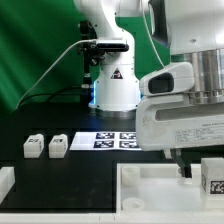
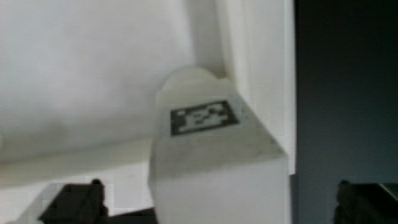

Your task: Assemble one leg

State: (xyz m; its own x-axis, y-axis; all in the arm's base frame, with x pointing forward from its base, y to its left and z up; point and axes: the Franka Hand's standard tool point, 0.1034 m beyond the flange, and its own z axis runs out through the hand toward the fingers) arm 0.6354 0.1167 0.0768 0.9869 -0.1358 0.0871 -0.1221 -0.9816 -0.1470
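A leg (image 2: 201, 117), a white block with a black-and-white tag, lies between my fingers in the wrist view, over the edge of the large white panel (image 2: 89, 80). My gripper (image 2: 217, 203) is open. Its dark fingertips (image 2: 71, 202) stand well clear of the leg on both sides. In the exterior view the gripper (image 1: 190, 160) hangs low at the exterior view's right, just above the panel (image 1: 140, 195), with the tagged leg (image 1: 214, 178) beside it. Two more legs (image 1: 33, 147) (image 1: 57, 146) lie on the black table at the exterior view's left.
The marker board (image 1: 112, 140) lies flat in front of the robot's base (image 1: 115, 90). A white piece (image 1: 5, 181) sits at the exterior view's lower left edge. A green backdrop stands behind the table.
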